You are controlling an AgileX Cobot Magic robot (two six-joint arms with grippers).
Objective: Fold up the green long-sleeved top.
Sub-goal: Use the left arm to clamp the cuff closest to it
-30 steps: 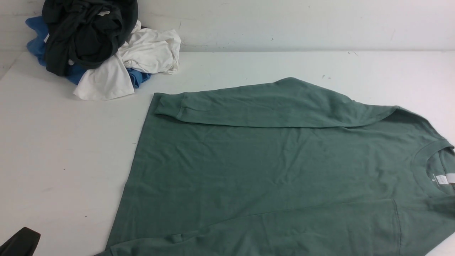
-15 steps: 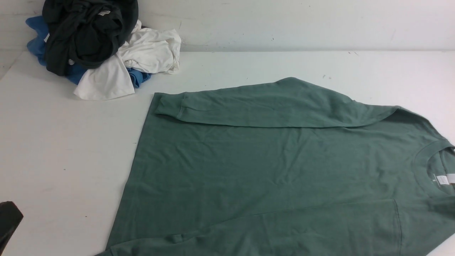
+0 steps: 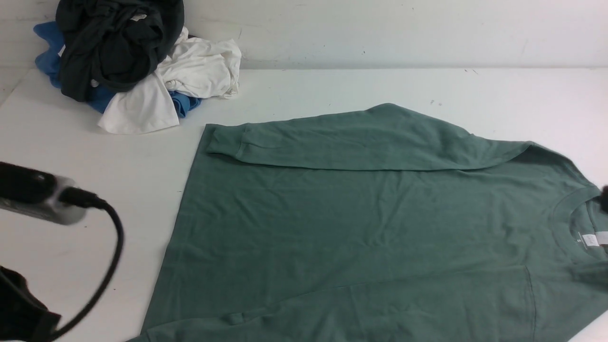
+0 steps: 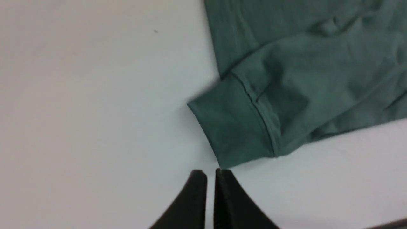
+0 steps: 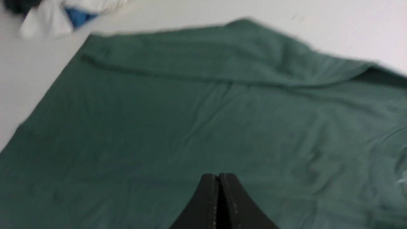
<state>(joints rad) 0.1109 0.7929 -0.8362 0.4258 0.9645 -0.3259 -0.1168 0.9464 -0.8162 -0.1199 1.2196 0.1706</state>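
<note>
A sage-green long-sleeved top (image 3: 370, 213) lies flat on a white worktop (image 3: 332, 85), neck toward the robot's right and hem toward its left. The far sleeve (image 3: 361, 142) is folded across the body. The near sleeve's ribbed cuff (image 4: 232, 127) pokes just past the hem. The left end effector (image 4: 209, 171) hovers just beside that cuff, its jaws parted by a thin slit and holding nothing. The right end effector (image 5: 218, 175) hangs over the body, closed and empty. A pile of dark, white and blue clothes (image 3: 128, 61) sits well apart at the far left. The next step is probably grasping the cuff. The jaws should open wider, straddle the cuff edge and pinch both layers without dragging the body cloth.
</note>
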